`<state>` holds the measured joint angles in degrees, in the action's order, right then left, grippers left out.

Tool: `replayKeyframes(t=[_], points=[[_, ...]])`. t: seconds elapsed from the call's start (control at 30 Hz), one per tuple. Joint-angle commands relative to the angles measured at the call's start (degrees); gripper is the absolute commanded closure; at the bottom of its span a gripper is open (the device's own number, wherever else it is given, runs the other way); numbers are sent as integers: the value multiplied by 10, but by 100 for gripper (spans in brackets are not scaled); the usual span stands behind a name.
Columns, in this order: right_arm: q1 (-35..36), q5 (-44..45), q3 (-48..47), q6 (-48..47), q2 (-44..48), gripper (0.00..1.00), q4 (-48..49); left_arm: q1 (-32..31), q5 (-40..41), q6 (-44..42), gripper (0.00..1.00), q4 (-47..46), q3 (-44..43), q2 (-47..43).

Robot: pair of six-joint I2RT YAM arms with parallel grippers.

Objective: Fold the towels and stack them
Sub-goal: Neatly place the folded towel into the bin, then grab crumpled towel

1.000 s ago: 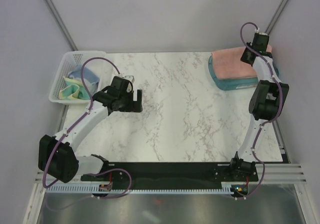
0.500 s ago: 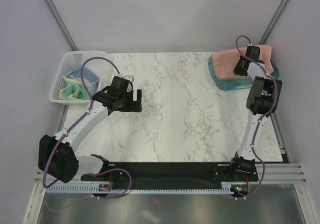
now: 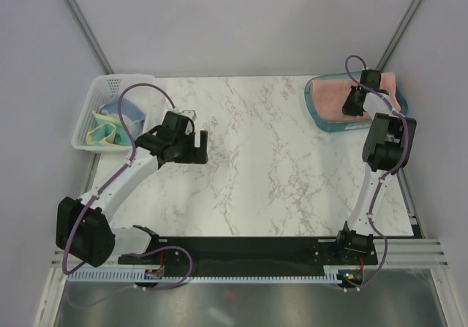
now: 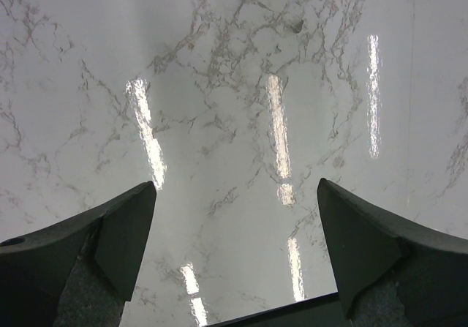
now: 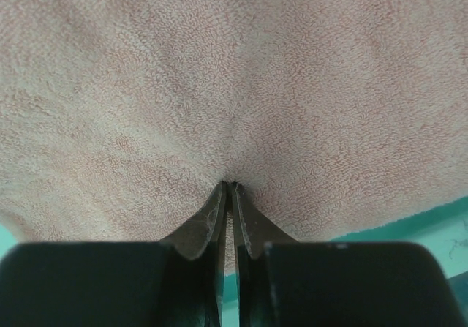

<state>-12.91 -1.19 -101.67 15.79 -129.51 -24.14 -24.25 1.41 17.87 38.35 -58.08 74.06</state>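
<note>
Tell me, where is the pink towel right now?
From above, the pink towel lies on a teal tray at the far right corner of the table, pressed down by the right pincer.

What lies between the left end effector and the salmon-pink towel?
Top view: bare marble tabletop, then the rim of the teal tray holding the salmon-pink towel.

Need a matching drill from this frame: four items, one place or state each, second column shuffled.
1. large salmon-pink terry towel
2. small pale-yellow cloth
3. left hand
4. right hand

A. in the white plastic basket
B. open above the bare marble tabletop
C. lying on the teal tray
D. shut, pressing down on the pink towel

Pairs: 1-C, 2-A, 3-B, 4-D
</note>
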Motion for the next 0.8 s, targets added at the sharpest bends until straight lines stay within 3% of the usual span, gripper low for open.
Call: replayKeyframes(t=[0.0, 0.2, 0.3, 0.43, 0.5, 0.53, 0.6, 0.63, 0.67, 0.77], points=[[-1, 21, 2, -20, 28, 86, -36, -2, 3, -21, 0, -14, -2, -15], [0, -6, -34, -35, 38, 83, -44, -2, 10, -20, 0, -15, -2, -14], [0, -17, -63, -22, 53, 73, -45, -2, 20, -13, 0, -15, -18, -10], [0, -39, -110, -6, 95, 48, -52, -2, -34, 32, 0, -12, -102, -9], [1, -49, -111, 7, 130, 41, -56, -2, -61, 50, 0, -11, -142, -4], [1, -52, -102, 13, 145, 32, -56, -2, -63, 51, 0, -9, -185, -1], [9, -57, -86, 34, 194, 17, -55, 0, -28, 42, 0, -7, -227, 13], [16, -55, -62, 38, 214, 2, -57, 1, -12, 35, 0, -6, -266, 18], [45, -50, -45, 38, 234, 2, -59, 3, 57, 28, 0, -5, -282, 24], [115, -36, 36, 49, 324, 2, -65, 38, 155, -14, 0, -22, -324, 34]])
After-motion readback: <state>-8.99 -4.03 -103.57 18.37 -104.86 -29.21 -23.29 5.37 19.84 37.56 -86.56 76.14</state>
